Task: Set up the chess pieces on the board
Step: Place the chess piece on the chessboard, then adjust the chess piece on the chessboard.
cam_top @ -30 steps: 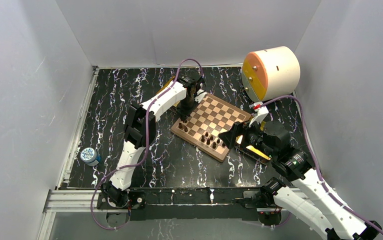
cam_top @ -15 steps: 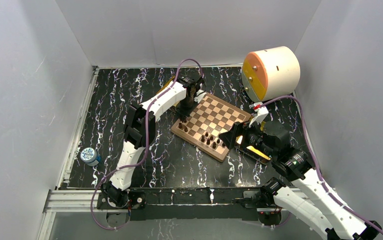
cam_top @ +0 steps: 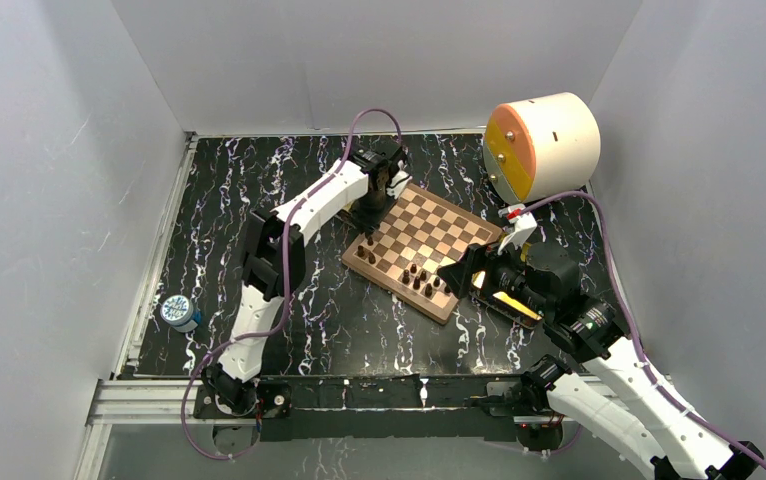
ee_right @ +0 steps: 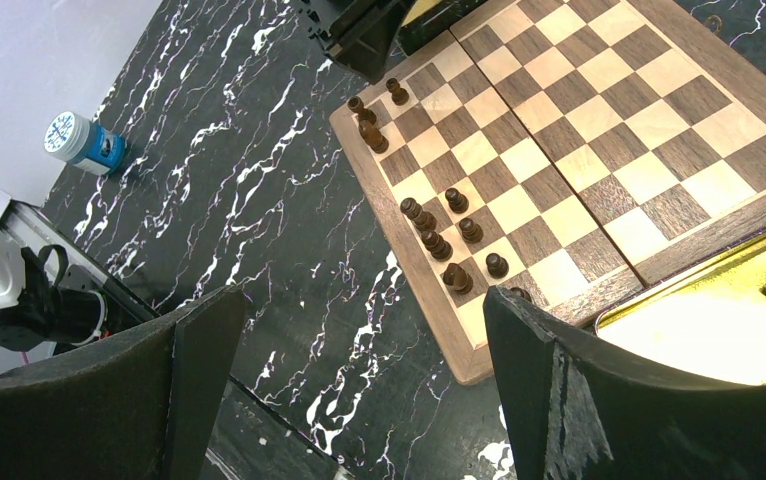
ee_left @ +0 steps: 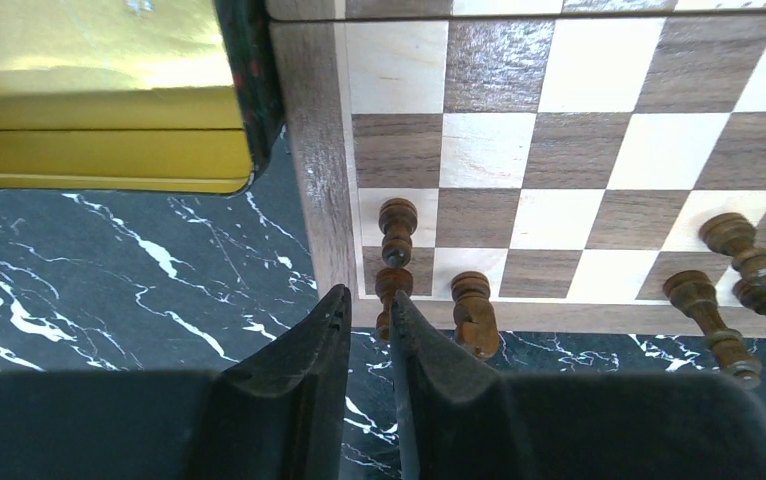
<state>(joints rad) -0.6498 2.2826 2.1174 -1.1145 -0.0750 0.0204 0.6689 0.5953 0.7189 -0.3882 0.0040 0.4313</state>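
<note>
Pieces of the dark set (ee_right: 437,240) stand on the board (cam_top: 429,240) along its near edge: a few at the left corner and a larger group further along. No pale ones show. At that corner one dark piece (ee_left: 393,285) stands free below the left pincer (ee_left: 369,310), whose narrow gap is empty. The right pincer (ee_right: 364,300) hangs wide open and empty over the board's edge, beside the gold tray (ee_right: 699,330).
</note>
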